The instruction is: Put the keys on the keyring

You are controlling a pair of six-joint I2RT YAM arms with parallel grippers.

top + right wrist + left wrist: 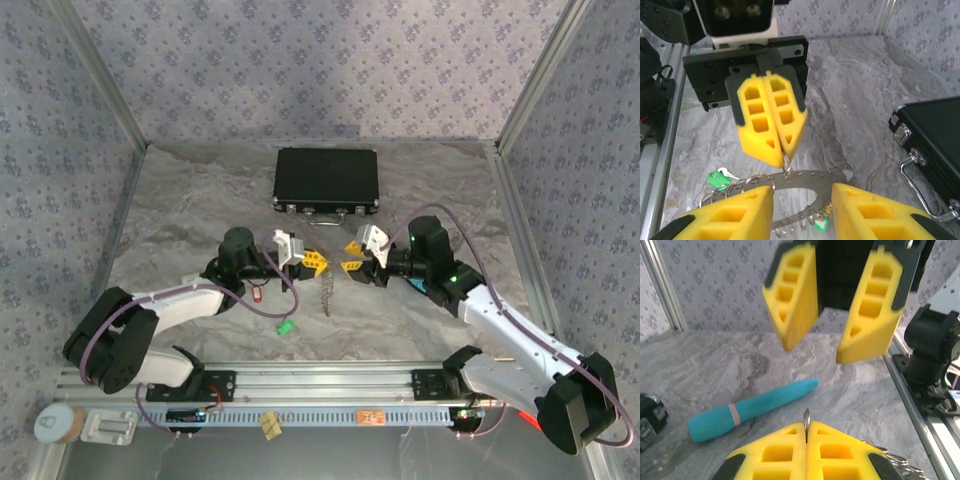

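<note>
Two pincers meet at the keyring.
Left pincer is pressed together, pinching the keyring's edge above the worktop; right pincer faces it, spread. A green key lies nearby.

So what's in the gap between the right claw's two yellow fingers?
In the right wrist view, the keyring crosses the gap of the open right gripper, its edge pinched by the shut left gripper.

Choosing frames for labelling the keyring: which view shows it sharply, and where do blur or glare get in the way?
Top external: even light, but the thin silvery metal keyring is tiny and faint. Left wrist: long teal pen-like cylinder sharp, keyring barely an edge-on sliver. Right wrist: keyring crisp, with mild glints.
</note>
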